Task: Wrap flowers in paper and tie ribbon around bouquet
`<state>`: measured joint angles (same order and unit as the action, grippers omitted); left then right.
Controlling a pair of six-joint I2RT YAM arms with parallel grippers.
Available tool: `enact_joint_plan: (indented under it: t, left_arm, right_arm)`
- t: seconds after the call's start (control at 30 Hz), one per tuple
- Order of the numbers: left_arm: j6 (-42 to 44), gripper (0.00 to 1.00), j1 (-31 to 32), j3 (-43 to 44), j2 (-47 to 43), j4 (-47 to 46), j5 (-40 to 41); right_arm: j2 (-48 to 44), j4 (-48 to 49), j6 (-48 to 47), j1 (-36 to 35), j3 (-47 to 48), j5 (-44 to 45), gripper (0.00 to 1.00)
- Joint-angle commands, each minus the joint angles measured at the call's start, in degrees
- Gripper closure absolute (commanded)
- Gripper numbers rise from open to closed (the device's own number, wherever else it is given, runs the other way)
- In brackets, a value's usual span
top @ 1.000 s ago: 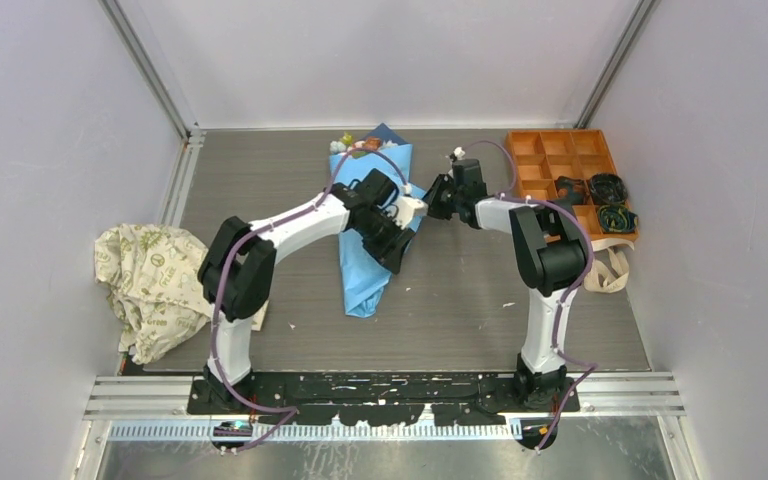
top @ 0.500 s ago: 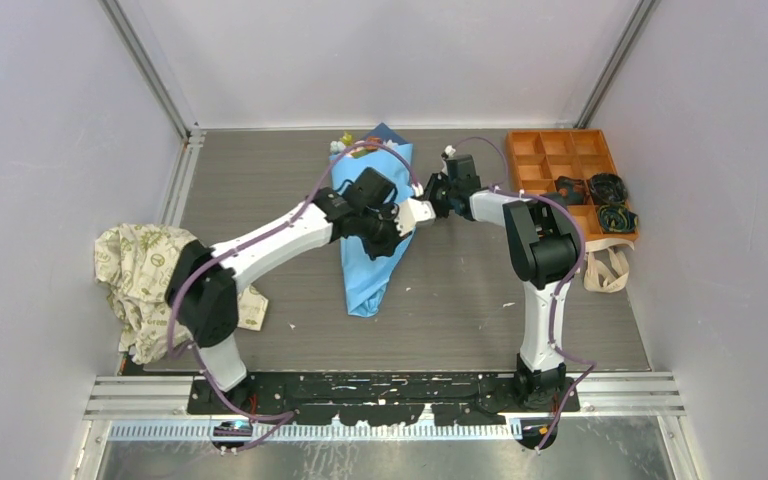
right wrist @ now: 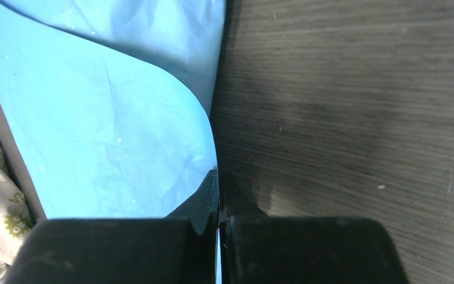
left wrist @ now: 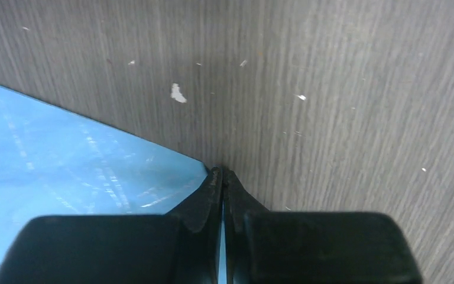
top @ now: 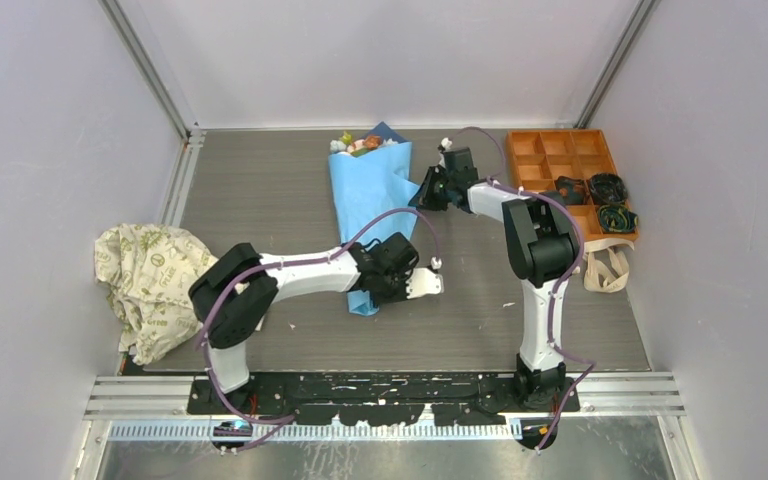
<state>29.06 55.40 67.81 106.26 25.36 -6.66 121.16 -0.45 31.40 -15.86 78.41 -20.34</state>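
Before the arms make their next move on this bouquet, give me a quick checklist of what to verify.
1. flowers inside the paper: ok, blooms show at the wide end.
2. left gripper closed on the paper's edge: ok.
3. right gripper closed on the paper's edge: ok.
4. ribbon tied on: not ok, it lies by the orange tray.
5. Wrap holds if released: cannot tell.
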Motion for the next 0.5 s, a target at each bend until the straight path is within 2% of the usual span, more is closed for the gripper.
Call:
enact_joint_plan:
  t: [0.0, 0.13, 0.23, 0.27, 0.37, 0.43, 0.47]
  left_arm:
    - [-0.37, 0.94, 2.51, -4.25, -1.97, 5.25, -5.00]
    - [-1.79, 0.93, 2.84, 1.98, -8.86, 16.79, -13.89]
    - [-3.96, 0.87, -1.09, 9.43, -12.51, 25.41, -19.05]
    - [-5.40, 0.81, -3.98, 11.17, -13.18, 26.53, -20.27]
    - [-15.21, 0.51, -16.39, 12.58, -13.79, 22.26, -22.40]
    - [-22.78, 0.36, -24.87, 12.28, -11.92, 16.80, -20.33]
    - [-25.21, 0.32, -28.41, 12.45, -10.27, 15.90, -19.18]
  right_arm:
    - [0.33, 0.80, -2.22, 0.11, 4.85, 1.82, 0.99]
    - [0.41, 0.80, -2.38, 0.05, 5.02, 1.52, 0.99]
    - [0.56, 0.80, -2.48, 0.09, 4.76, 1.87, 0.99]
    - [0.84, 0.80, -2.36, 0.07, 4.74, 1.88, 0.99]
    - [1.33, 1.14, -1.76, -0.02, 4.44, 1.71, 0.99]
    - [1.67, 1.49, -1.41, -0.01, 4.23, 1.90, 0.99]
    - [1.82, 1.57, -1.20, -0.10, 4.21, 2.03, 0.99]
